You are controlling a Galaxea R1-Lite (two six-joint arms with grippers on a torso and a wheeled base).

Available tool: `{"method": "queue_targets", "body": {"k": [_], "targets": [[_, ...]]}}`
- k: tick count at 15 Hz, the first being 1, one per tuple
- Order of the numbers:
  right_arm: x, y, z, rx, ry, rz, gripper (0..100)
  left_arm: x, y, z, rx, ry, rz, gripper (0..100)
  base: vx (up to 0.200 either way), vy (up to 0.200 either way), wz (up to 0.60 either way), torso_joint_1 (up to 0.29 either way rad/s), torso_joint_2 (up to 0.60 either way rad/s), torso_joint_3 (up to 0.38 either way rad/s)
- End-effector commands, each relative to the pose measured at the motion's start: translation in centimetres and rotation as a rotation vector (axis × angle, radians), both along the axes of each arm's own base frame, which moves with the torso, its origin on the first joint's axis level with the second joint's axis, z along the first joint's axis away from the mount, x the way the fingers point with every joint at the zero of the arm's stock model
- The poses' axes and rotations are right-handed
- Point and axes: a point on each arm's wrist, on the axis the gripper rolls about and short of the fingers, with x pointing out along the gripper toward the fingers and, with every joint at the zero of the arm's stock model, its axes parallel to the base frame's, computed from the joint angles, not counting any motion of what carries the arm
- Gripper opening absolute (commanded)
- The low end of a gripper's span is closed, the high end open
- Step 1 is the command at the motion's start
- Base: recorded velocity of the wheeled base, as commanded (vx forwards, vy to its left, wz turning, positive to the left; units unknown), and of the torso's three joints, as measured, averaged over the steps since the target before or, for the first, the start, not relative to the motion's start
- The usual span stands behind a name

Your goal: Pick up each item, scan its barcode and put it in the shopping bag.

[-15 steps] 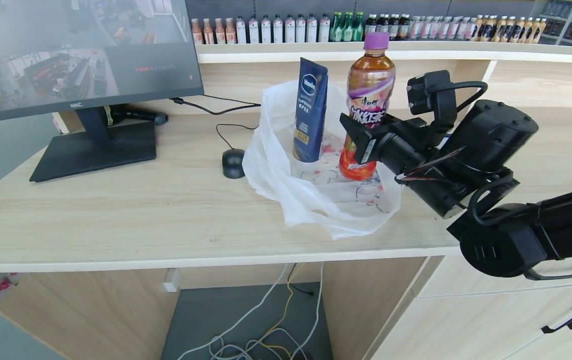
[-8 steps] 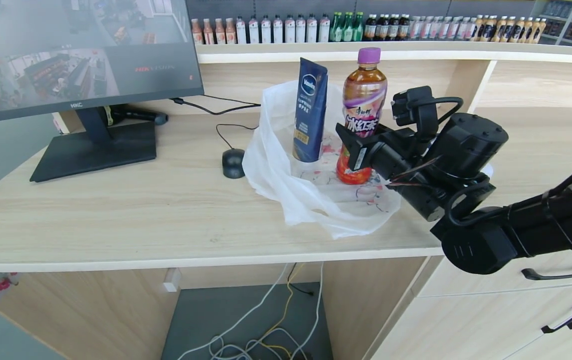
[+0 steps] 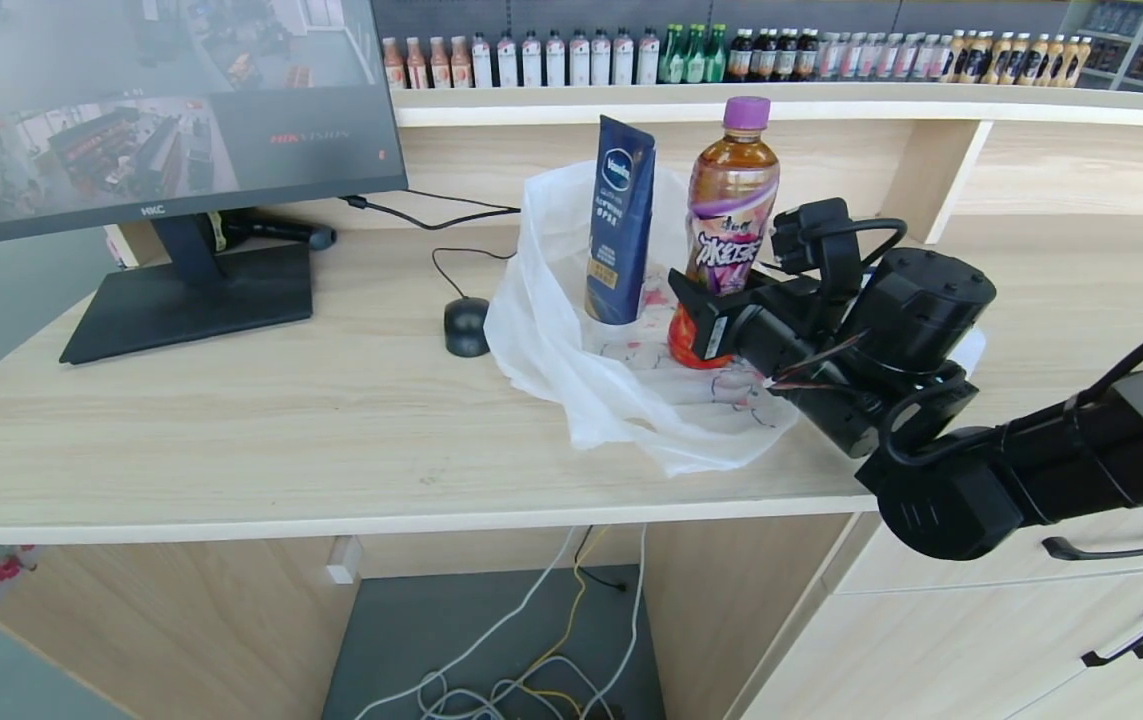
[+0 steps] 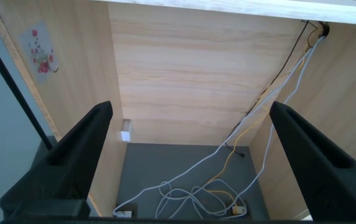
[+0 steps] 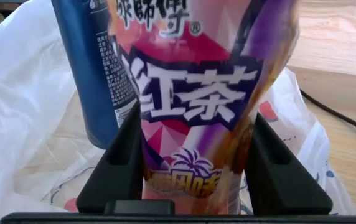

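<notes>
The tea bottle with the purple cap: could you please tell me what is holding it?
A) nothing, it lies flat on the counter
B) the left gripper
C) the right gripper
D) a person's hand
C: the right gripper is shut around the lower part of the upright tea bottle, beside the blue tube.

Bold white characters on the label of the bottle (image 3: 731,215); fine print, probably unreadable, on the blue tube (image 3: 619,225); a logo on the monitor (image 3: 151,110).

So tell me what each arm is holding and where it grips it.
The right end effector clamps the tea bottle around its lower body. The left end effector is open and holds nothing.
</notes>
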Motion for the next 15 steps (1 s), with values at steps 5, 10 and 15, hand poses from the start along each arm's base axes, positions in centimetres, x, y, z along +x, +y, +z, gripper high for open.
{"method": "queue_targets", "body": {"k": [5,10,15], "targets": [[-0.1,-0.1,-0.1,-0.003,0.005,-0.003,0,0.0,0.0,0.0,0.0,0.0,0.0,100,0.0,0.0,0.0,0.0,0.0,0.0],[-0.3,-0.3,0.1,0.003,-0.002,-0.004,100,0.0,0.0,0.0,0.0,0.0,0.0,100,0.0,0.0,0.0,0.0,0.0,0.0],[-1.0,-1.3,0.6,-0.001,-0.006,-0.018,100,0.0,0.0,0.0,0.0,0.0,0.0,100,0.0,0.0,0.0,0.0,0.0,0.0]]}}
